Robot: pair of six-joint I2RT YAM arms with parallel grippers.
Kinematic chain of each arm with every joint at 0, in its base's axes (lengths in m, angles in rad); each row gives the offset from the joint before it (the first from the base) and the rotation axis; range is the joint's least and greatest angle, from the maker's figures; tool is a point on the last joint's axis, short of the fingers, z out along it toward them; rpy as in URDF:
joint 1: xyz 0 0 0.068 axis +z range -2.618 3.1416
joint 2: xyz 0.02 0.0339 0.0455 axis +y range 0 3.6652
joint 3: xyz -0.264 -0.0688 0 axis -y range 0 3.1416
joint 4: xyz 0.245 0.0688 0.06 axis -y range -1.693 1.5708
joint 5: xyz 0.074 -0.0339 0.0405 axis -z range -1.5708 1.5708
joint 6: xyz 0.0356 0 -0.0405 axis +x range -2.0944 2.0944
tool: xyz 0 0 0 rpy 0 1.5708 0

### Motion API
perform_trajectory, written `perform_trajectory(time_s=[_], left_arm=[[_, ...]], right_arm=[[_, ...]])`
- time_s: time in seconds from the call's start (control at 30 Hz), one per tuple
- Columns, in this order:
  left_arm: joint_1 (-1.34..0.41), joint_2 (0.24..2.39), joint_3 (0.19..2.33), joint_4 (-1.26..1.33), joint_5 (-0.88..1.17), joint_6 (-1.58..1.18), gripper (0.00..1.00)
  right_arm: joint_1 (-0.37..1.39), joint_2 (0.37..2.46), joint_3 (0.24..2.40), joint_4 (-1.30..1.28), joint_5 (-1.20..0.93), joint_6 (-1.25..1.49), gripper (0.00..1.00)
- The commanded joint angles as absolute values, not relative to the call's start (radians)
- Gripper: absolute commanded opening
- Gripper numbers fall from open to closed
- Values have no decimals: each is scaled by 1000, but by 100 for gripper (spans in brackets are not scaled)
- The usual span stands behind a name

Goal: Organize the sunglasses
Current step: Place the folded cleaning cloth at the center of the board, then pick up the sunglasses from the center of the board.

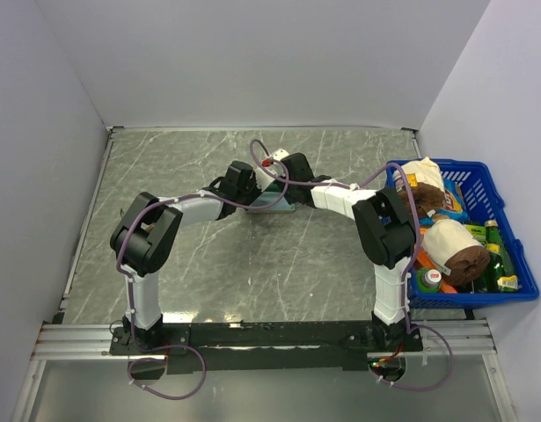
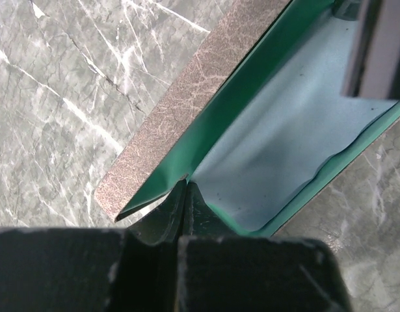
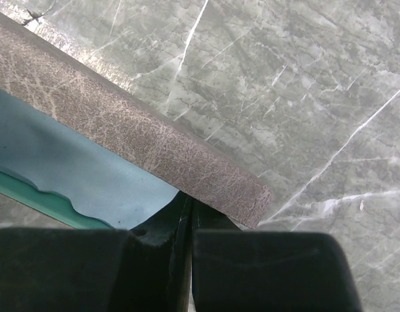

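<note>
The grey-brown case (image 1: 272,206) lies open in the middle of the table, between both wrists. Its textured flap (image 2: 180,110) and green lining (image 2: 233,107) frame a light blue cloth (image 2: 284,130) spread inside. My left gripper (image 2: 185,185) is shut, its tips at the corner where lining and cloth meet. My right gripper (image 3: 190,198) is shut too, its tips just under the case flap (image 3: 154,143), beside the cloth (image 3: 56,156). I cannot tell whether either pinches a thin edge. The sunglasses are hidden.
A blue basket (image 1: 497,195) full of bottles and packages stands at the table's right edge, close to the right arm's elbow. White walls close in the table at the back and on both sides. A metal rail runs along the near edge.
</note>
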State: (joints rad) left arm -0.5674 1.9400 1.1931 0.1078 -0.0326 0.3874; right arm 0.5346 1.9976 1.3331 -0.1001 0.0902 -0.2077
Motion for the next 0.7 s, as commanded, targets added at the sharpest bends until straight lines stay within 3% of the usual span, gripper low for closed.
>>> perform_trajectory(time_s=[0.0,0.07,0.17,0.37,0.67], left_arm=[[-575,1914,1193,124,-69,406,8],[-575,1914,1192,124,-72,406,15],[-575,1910,1183,129,-75,408,24],[-574,1898,1167,149,-84,407,33],[-575,1838,1120,175,-83,411,38]], right_arm=[[568,1942,1338,-89,87,-252,4],[568,1942,1338,-91,90,-259,20],[569,1936,1335,-87,94,-265,30],[577,1925,1335,-84,104,-275,41],[581,1898,1347,-139,106,-279,49]])
